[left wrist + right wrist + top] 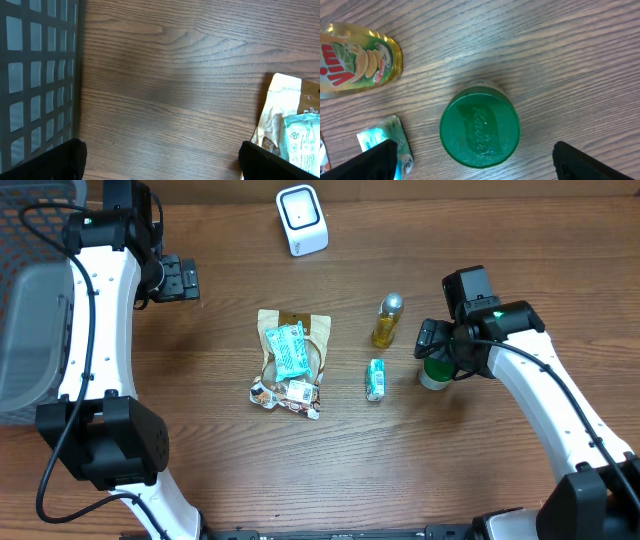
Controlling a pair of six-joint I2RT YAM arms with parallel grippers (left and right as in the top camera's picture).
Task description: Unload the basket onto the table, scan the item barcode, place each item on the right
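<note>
The green-lidded jar [480, 131] is seen on the table [300, 470], under the wide-open right gripper [481, 167]. It looks hard and smooth (maybe slippery), so it should be squeezed by its sides. The left gripper [161, 162] is open too.

Table [300, 470] is matt grained wood. Jar lid [480, 131] is glossy green plastic. Bottle [355, 60] is shiny clear plastic. Pouch [293, 340] looks like matt paper. Far-left basket [35, 75] is dark plastic.

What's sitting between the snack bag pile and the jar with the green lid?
A small green packet lies flat between the snack bag pile and the green-lidded jar. The overhead view shows it best.
</note>
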